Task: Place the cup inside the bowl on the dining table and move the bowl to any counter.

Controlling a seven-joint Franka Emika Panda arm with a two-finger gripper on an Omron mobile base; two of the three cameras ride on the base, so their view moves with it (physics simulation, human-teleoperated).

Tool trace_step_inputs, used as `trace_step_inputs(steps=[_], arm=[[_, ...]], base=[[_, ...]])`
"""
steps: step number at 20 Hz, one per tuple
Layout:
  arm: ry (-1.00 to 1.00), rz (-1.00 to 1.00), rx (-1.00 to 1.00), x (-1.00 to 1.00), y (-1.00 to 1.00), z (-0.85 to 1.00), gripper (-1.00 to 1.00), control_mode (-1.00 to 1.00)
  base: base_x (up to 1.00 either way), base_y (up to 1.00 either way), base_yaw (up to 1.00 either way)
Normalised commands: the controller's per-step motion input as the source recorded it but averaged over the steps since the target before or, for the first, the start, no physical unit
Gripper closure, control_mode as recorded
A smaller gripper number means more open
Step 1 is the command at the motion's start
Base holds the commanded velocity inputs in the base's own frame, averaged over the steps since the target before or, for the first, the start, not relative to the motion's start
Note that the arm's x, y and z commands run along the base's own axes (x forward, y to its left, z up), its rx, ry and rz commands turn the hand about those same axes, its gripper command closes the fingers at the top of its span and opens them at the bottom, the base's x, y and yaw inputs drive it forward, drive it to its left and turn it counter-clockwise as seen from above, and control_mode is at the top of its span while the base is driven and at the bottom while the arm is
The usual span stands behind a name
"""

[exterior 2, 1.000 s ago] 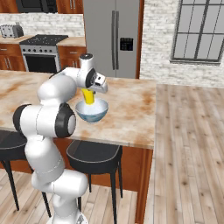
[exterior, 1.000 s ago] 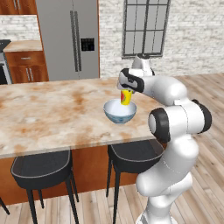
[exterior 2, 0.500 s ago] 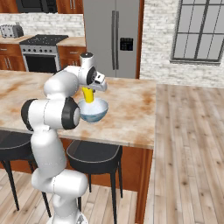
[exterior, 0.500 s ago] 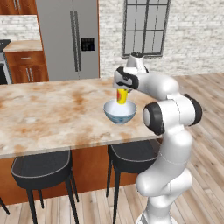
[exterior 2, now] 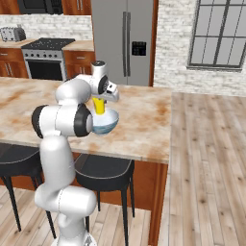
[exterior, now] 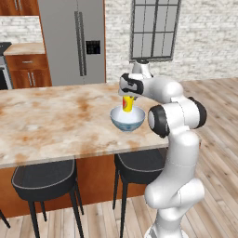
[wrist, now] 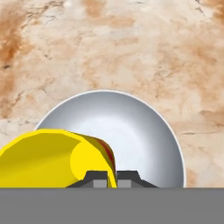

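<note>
The cup [wrist: 57, 157] is pinched by its wall in the closed gripper [wrist: 111, 177]. It is held right over the bowl [wrist: 144, 131], which sits on the dining table [exterior: 46, 121]. Only a straight drop down is needed.

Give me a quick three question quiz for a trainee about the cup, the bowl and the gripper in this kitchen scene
1. True or false: the cup lies on the table beside the bowl.
2. The gripper is: A open, B shut on the cup, C shut on nothing.
3. What stands under the table's near edge?

Key: 1 false, it is held over the bowl. 2 B. 3 black stools.
</note>
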Motion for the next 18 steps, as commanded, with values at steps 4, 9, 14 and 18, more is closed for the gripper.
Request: trace_step_inputs(steps=[4, 9, 14, 18], arm=[[0.00, 0.00, 0.00, 0.19, 0.05, -0.26, 1.00, -1.00], [0.00, 0.00, 0.00, 0.03, 0.13, -0.20, 1.00, -1.00], [0.00, 0.00, -0.01, 0.00, 0.10, -0.22, 1.00, -1.00], [0.00, 0.00, -0.03, 0.00, 0.00, -0.13, 1.00, -1.00]], base=[[0.00, 0.00, 0.00], [0.00, 0.00, 0.00], [0.00, 0.00, 0.00], [0.00, 0.00, 0.00]])
